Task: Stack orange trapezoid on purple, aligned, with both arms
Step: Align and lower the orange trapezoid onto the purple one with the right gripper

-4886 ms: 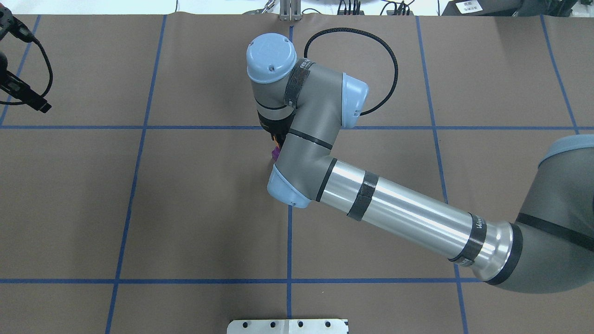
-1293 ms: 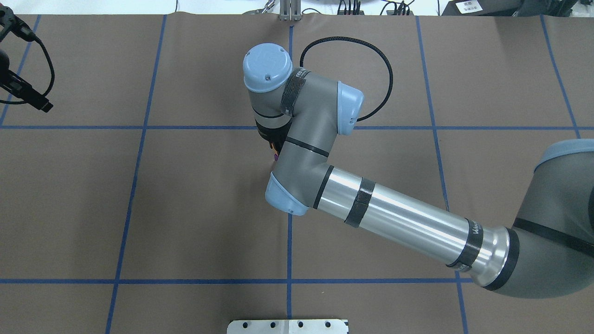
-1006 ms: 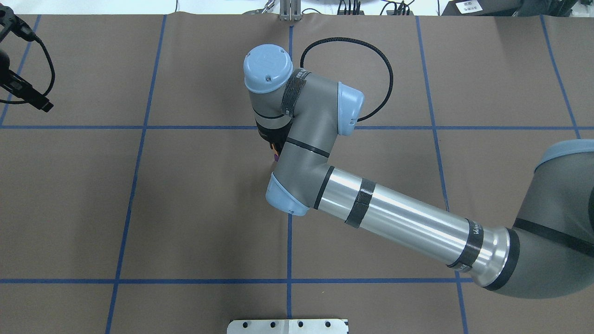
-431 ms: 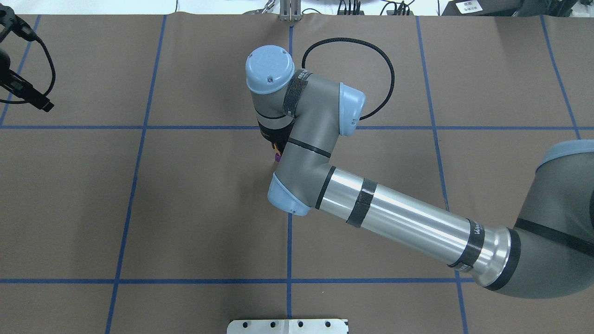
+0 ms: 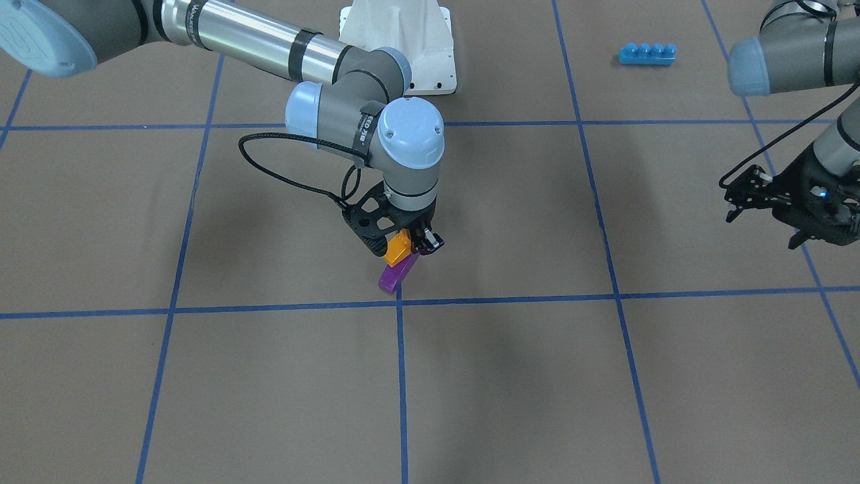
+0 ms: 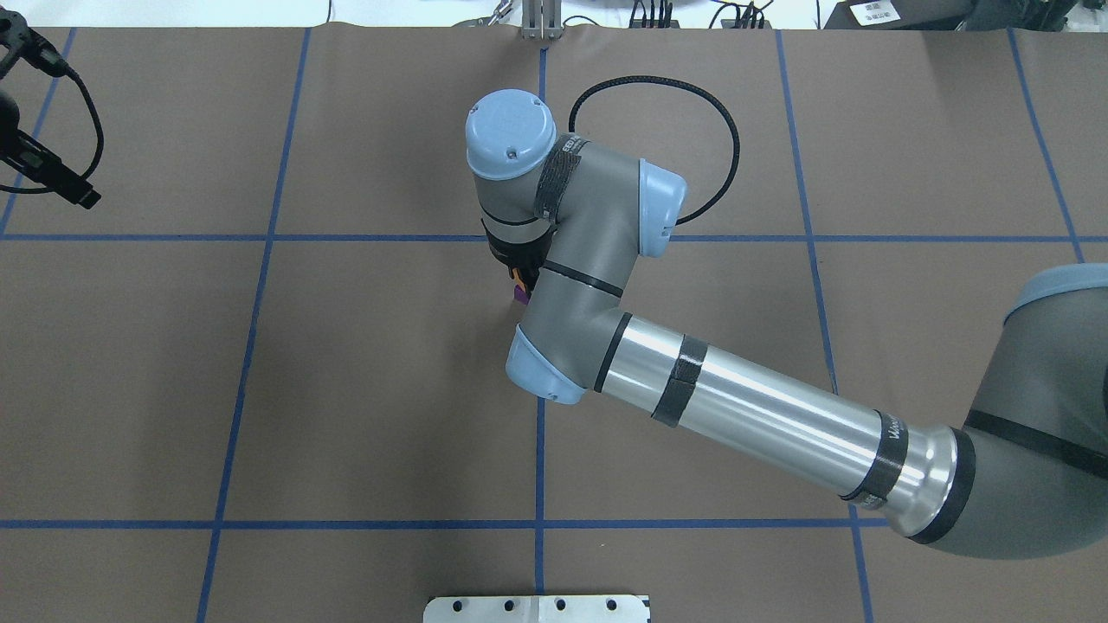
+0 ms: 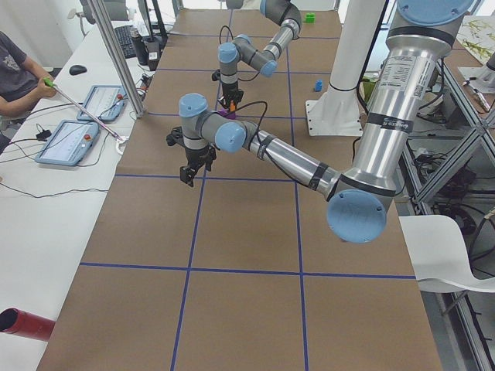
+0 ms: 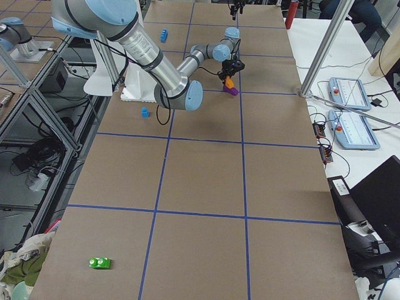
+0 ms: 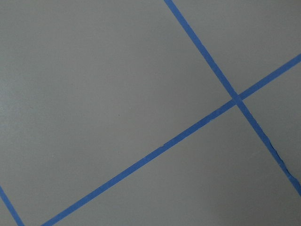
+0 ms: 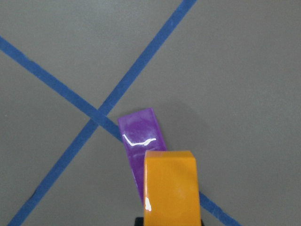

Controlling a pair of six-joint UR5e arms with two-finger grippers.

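Your orange trapezoid (image 5: 396, 249) was off the table (image 5: 537, 376), pinched in the right claw (image 5: 411, 247), whose fingers pressed against its two sides. It hung directly over one end of the purple (image 5: 395, 275). In the right wrist view it covered that end, while the purple ran out from under it at a slant, so the two were not squared up. You could not have told from any view whether they touched. The purple was just beside a crossing of blue tape lines (image 5: 400, 302). The left claw (image 5: 762, 222) hovered well apart, out towards the table's edge, its fingers spread and holding nothing. A long blue four-stud brick (image 5: 647, 54) lay near the robot's base.
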